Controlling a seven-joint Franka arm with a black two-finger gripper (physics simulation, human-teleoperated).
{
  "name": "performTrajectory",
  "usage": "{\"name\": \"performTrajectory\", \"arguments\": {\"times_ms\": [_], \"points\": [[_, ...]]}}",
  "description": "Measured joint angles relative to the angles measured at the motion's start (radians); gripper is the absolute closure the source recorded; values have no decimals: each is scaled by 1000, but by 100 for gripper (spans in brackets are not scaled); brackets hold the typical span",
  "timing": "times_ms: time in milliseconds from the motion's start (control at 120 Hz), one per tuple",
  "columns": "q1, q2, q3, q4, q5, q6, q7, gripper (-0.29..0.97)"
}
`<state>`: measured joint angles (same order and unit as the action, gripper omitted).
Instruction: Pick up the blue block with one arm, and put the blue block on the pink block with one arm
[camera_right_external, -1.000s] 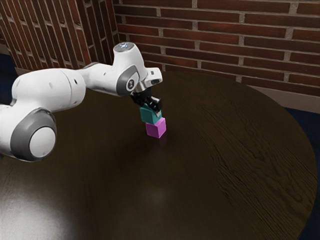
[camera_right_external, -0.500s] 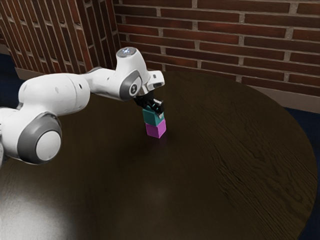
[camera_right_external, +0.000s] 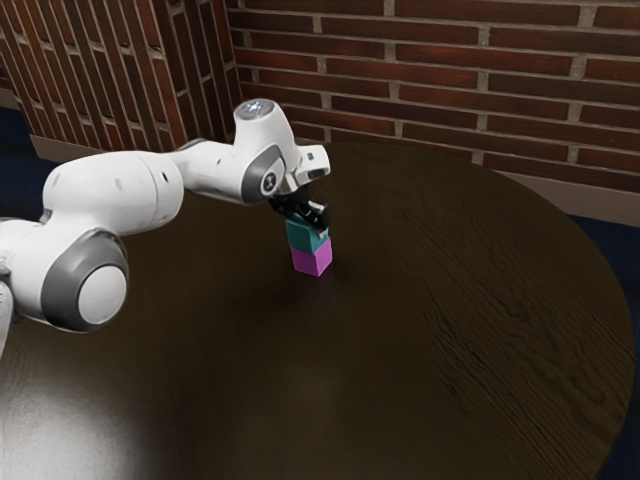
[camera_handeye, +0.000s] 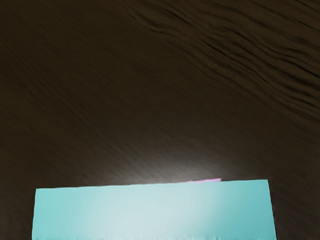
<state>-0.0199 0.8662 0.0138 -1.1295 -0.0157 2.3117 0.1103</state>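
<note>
1. Right now the white arm (camera_right_external: 150, 190) reaches in from the exterior view's left, out over the round dark wooden table (camera_right_external: 450, 300).
2. Its black gripper (camera_right_external: 305, 220) points down at the far end of the arm, directly above the two blocks.
3. As far as I can see from the side, the two fingers are pinching the upper part of the blue block (camera_right_external: 304, 239), one on each side of it.
4. That blue block looks more teal than blue from where I stand.
5. It sits on top of the pink block (camera_right_external: 312, 262), and their faces touch with no gap that I can make out.
6. Its edges are close to square with the pink block's, though it is set slightly toward the exterior view's left.
7. Underneath, the pink block rests flat on the table, roughly at the middle of the tabletop and nearer the arm's side than the far rim.
8. Looking through the wrist camera, the blue block (camera_handeye: 150, 210) is a wide pale teal slab just under the hand.
9. Only a thin pink sliver of the pink block (camera_handeye: 207, 180) peeks out along one edge of it.
10. Beyond that edge, the table (camera_handeye: 150, 75) shows as dark wood grain with a soft bright patch of reflected light.
11. Behind the table a red brick wall (camera_right_external: 450, 60) runs across the back of the room and turns a corner near the arm.
</note>
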Motion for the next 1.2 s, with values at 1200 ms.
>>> {"name": "performTrajectory", "arguments": {"times_ms": [1200], "points": [[49,-216,-43,-31,-7,-220,71,0]]}}
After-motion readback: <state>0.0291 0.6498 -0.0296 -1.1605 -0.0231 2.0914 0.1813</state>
